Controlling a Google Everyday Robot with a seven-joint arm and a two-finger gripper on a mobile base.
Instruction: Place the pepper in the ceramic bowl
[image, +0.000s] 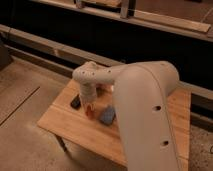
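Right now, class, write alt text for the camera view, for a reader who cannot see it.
A white robot arm reaches down to a wooden table, its gripper low over a small red-orange pepper. A black bar and a blue block lie on either side of it.

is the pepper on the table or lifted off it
On the table: the pepper lies beside the blue block, the gripper low right over it.

My arm (145, 100): plain off-white. My gripper (90, 104), same off-white, hangs low over the table's left part, at the red-orange pepper (90, 112). Block (106, 115): blue. Bar (75, 102): black. Table (60, 120): pale, grained wood.
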